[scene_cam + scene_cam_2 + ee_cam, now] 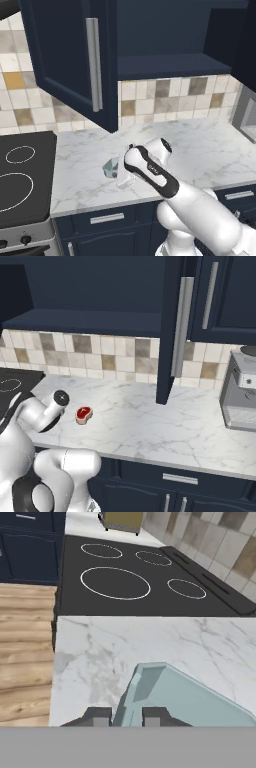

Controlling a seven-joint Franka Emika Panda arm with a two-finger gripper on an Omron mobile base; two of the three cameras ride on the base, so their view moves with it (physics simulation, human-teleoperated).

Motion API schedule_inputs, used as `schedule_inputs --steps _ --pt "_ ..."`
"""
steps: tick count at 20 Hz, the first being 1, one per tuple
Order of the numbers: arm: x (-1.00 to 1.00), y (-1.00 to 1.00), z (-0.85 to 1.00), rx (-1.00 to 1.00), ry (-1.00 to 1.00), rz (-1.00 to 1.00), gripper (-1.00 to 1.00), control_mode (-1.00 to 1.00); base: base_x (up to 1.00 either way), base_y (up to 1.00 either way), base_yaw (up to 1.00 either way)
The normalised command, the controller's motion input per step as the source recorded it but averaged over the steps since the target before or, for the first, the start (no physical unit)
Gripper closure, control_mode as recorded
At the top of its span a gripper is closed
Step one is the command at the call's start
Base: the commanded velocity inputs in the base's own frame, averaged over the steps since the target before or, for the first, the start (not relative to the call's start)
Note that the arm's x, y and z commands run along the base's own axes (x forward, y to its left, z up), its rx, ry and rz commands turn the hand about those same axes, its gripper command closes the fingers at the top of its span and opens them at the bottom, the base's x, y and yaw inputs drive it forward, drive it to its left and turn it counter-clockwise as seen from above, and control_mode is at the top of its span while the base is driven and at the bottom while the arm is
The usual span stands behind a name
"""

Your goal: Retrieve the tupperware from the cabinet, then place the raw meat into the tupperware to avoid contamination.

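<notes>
Tupperware [185, 699] is translucent pale blue plastic, smooth; counter [150, 421] polished white marble with grey veins; cabinet [60, 60] matt navy with brushed-metal bar handle [93, 64]; cooktop [140, 587] glossy black glass; floor [25, 657] grained wood planks; backsplash [90, 358] matt stone-look tiles

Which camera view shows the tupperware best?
The hand view: the tupperware lies close before the camera, its pale blue rim between the finger tips of the open gripper. The left base view shows a small part of it beside the arm. In the right base view I cannot make it out.
</notes>
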Motion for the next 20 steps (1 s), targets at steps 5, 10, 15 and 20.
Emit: schedule_inputs --steps 5,10,15,20 --pt "0.39 0.06 -0.31 0.0 0.0 0.01 1.0 -1.0 0.0 0.0 0.0" --pt "0.37 0.02 -0.29 0.0 0.0 0.02 1.0 -1.0 0.0 0.0 0.0" --pt "0.35 0.01 -0.28 0.0 0.0 0.02 1.0 -1.0 0.0 0.0 0.0" --pt "0.35 0.05 -0.28 0.0 0.0 0.01 1.0 -1.0 0.0 0.0 0.0"
